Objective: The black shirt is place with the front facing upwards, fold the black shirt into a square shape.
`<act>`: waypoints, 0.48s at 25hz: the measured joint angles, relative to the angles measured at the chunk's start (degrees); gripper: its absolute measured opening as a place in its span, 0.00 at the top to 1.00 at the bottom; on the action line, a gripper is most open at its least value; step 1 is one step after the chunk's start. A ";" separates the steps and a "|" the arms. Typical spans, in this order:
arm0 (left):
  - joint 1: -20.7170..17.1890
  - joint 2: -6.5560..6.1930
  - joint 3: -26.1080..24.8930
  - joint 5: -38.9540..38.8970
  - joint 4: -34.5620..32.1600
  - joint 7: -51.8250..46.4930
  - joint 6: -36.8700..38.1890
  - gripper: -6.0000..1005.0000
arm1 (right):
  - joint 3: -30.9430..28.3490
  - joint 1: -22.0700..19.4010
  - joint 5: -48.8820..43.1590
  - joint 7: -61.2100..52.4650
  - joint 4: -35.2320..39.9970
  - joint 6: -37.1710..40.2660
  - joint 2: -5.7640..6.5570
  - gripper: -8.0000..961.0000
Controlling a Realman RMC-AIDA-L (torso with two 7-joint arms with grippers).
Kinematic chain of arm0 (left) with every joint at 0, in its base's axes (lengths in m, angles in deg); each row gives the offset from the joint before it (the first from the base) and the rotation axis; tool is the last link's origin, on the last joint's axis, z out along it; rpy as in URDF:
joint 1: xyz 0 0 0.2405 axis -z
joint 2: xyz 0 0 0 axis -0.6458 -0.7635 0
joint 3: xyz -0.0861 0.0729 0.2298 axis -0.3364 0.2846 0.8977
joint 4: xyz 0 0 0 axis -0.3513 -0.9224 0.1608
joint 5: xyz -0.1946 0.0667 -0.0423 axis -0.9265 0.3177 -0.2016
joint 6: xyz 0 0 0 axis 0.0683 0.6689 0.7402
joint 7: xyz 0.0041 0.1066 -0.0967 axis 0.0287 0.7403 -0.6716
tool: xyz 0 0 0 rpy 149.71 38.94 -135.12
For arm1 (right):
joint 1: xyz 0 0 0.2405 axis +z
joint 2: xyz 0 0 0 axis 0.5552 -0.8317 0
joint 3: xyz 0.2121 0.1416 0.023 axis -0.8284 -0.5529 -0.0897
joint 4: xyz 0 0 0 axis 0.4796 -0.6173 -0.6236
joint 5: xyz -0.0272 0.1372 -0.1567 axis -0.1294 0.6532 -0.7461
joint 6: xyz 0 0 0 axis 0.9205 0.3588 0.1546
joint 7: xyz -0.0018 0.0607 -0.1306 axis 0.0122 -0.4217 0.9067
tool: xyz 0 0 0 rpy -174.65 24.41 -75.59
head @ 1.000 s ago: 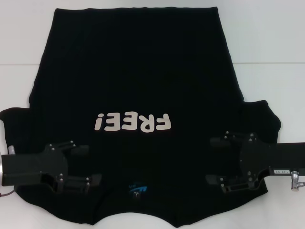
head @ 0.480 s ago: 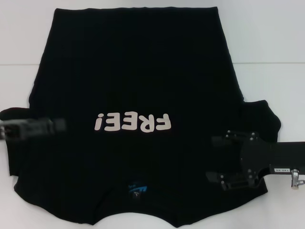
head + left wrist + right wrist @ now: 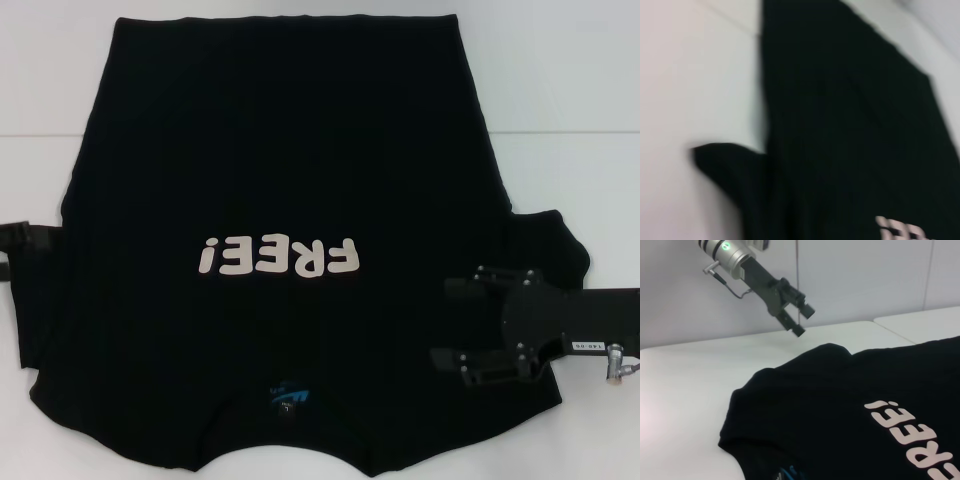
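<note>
Since the earlier frame the left gripper (image 3: 796, 315) has left the shirt's shoulder area and now hangs in the air beyond the left sleeve, its fingers spread wide and holding nothing. The black shirt (image 3: 290, 180) lies flat on the white table (image 3: 560, 80), front up, collar toward the robot, white "FREE!" lettering (image 3: 278, 257) and a small blue neck label (image 3: 289, 399) visible. The right gripper (image 3: 462, 322) hovers over the right shoulder, fingers spread, gripping nothing. The cloth looks soft, light and limp; I think pinching at shoulder seams or sleeve edges suits best.
</note>
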 joint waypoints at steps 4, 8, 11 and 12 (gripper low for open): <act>1.26 -0.03 0.32 3.75 1.44 -3.07 -5.15 0.06 | 0.17 0.20 -0.05 -0.01 -0.09 -0.92 0.00 0.02; 1.83 0.10 0.72 4.88 2.71 -3.88 -8.68 0.06 | 0.27 0.41 -0.10 0.00 -0.13 -1.00 0.00 0.02; 1.98 0.53 0.79 5.55 3.25 -3.93 -11.17 0.06 | 0.31 0.42 -0.10 0.00 -0.16 -1.01 0.00 0.02; 1.98 0.65 0.81 5.57 3.41 -3.88 -11.76 0.06 | 0.31 0.41 -0.10 -0.01 -0.18 -1.01 0.00 0.02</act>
